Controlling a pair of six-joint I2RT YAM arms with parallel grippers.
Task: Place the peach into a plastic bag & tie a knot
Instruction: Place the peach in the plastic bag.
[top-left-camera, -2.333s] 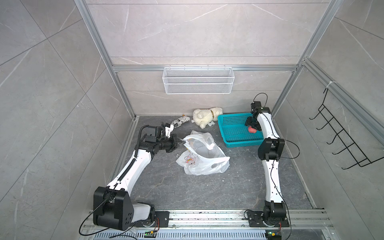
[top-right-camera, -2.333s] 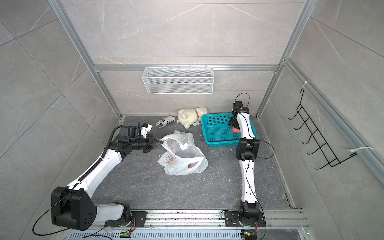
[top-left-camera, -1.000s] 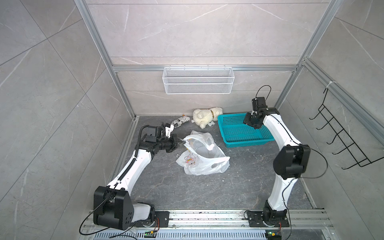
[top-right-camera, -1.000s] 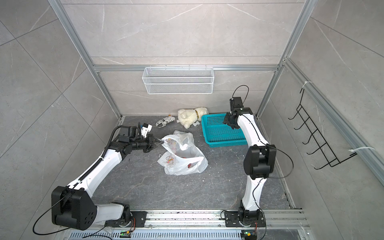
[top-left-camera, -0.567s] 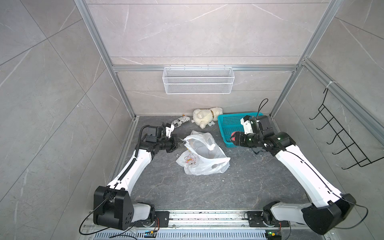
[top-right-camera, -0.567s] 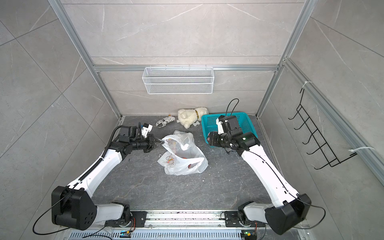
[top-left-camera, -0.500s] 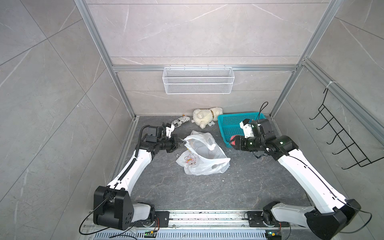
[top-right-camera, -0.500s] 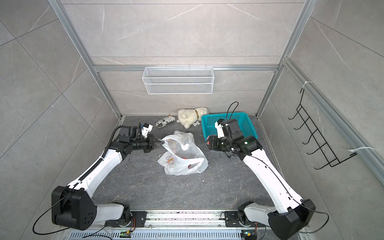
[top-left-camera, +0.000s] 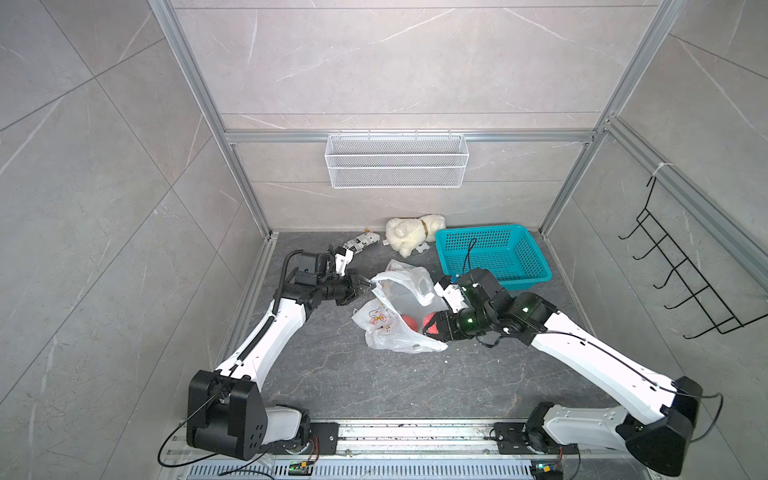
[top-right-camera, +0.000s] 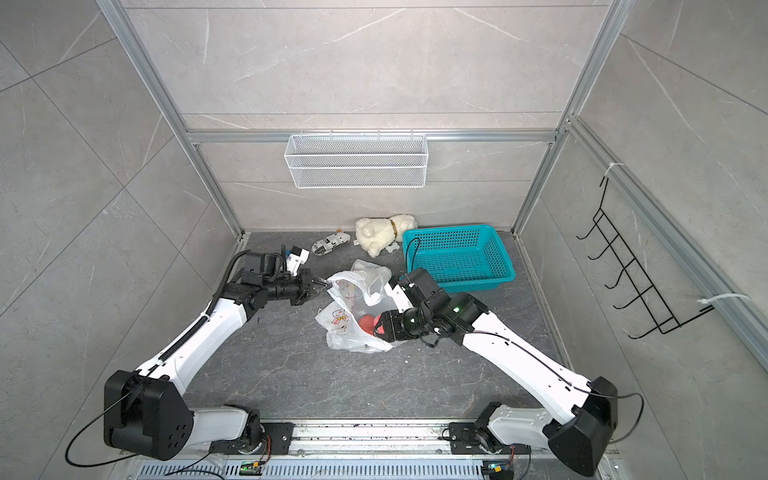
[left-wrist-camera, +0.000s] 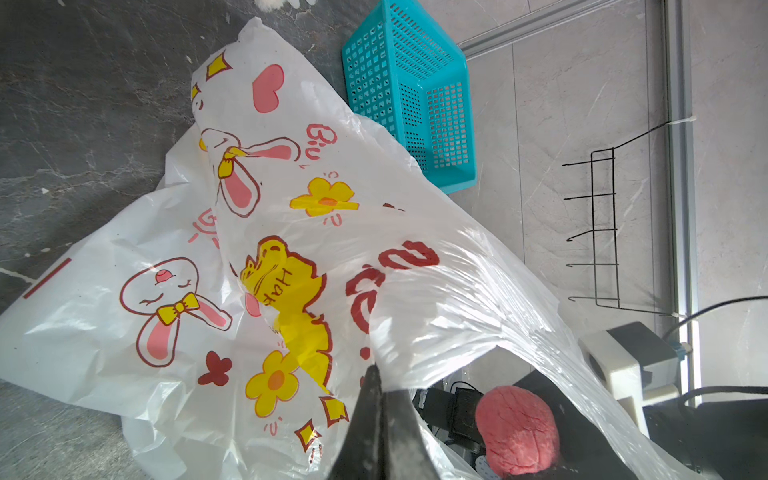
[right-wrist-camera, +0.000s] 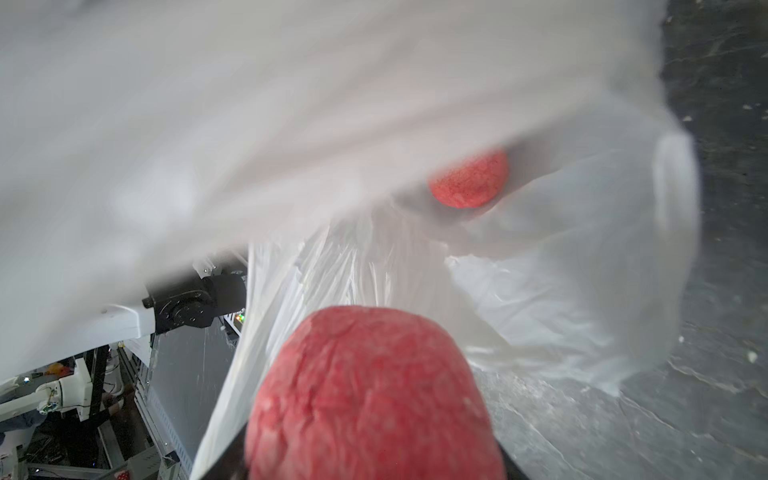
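At the bag mouth, in both top views: left gripper (top-left-camera: 365, 282) is clamped on the rim of the plastic bag (top-left-camera: 386, 332), holding it lifted and open. Right gripper (top-left-camera: 429, 330) is at the opening, jaws closed on a peach (top-left-camera: 432, 327). A second peach (top-left-camera: 409, 322) shows red through the film, inside the bag.

Left wrist: fingertips (left-wrist-camera: 376, 436) pinched together on the printed film; the held peach (left-wrist-camera: 517, 430) sits just under the lifted rim, between the right gripper's fingers.

Right wrist: held peach (right-wrist-camera: 374, 395) fills the foreground, second peach (right-wrist-camera: 469, 178) lies deeper in the bag.

Progress, my read: peach is at the threshold, not released. Left to do: drop it, back out, gather the handles (top-left-camera: 409, 271), tie the knot. No knot visible yet.
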